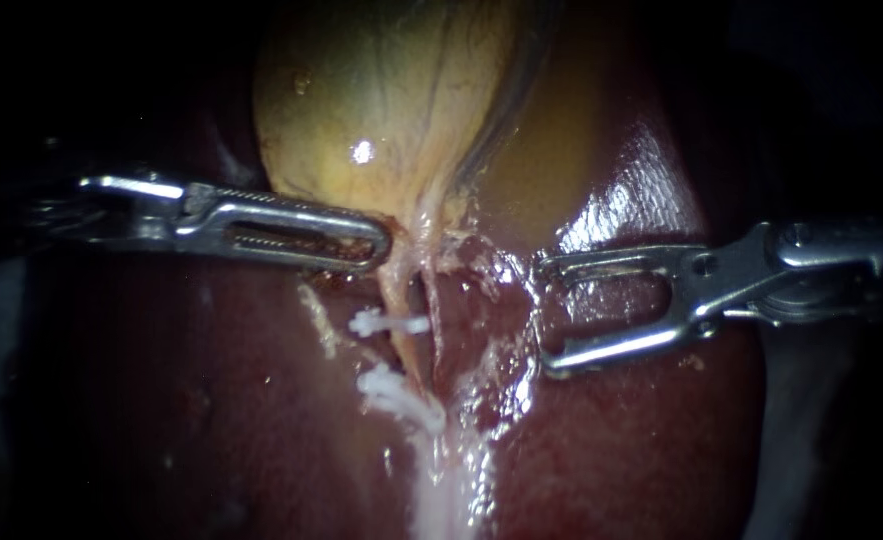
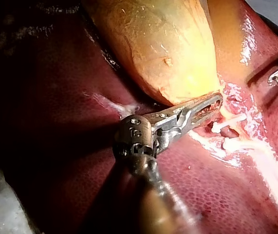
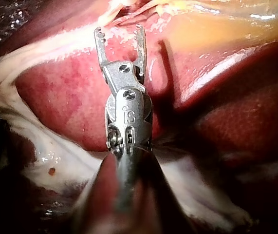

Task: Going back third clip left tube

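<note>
Our left instrument [image 1: 376, 240] has its jaws clamped on the bottom end of the one yellow gallbladder [image 1: 381, 110]. Just below, the left tube [image 1: 397, 295] wears two white clips [image 1: 389, 323]. Our right instrument [image 1: 549, 315] sits near them, jaws apart and holding nothing.

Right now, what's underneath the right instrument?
Glossy liver lies beneath the right instrument and shows through the gap at its open tip, which holds nothing. Whatever sits directly under the metal and the shaft is covered.
</note>
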{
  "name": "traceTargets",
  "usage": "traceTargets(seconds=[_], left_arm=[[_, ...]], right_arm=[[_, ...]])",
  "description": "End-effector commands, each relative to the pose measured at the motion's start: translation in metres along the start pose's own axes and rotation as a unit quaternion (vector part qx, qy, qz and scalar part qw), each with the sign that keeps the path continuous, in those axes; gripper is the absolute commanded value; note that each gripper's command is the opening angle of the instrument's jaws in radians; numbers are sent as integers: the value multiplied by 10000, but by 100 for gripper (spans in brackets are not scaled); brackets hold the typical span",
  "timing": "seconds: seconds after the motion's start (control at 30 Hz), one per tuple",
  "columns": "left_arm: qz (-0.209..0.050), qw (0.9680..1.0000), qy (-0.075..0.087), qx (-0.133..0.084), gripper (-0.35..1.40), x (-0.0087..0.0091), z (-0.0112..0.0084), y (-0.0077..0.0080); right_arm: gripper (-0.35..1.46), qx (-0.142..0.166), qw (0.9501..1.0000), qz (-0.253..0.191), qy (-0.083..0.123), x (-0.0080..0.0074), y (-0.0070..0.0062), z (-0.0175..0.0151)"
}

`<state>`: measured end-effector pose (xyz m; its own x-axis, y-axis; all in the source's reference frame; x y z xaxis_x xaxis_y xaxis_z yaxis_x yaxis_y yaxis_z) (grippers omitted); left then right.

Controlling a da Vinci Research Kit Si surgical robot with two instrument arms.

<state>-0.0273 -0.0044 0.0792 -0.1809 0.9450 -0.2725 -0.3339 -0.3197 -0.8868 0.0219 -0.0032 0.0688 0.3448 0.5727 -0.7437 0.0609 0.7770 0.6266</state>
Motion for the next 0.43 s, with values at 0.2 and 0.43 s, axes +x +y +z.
traceTargets(seconds=[0.2, 0.43], left_arm=[[12, 10000, -41, -10, -35, -2, 3, 0], [13, 10000, -42, -12, -35, -3, 2, 0]], right_arm=[[50, -1, 10000, 5, 5, 1, 0, 0], [50, 5, 10000, 6, 64, 2, -1, 0]])
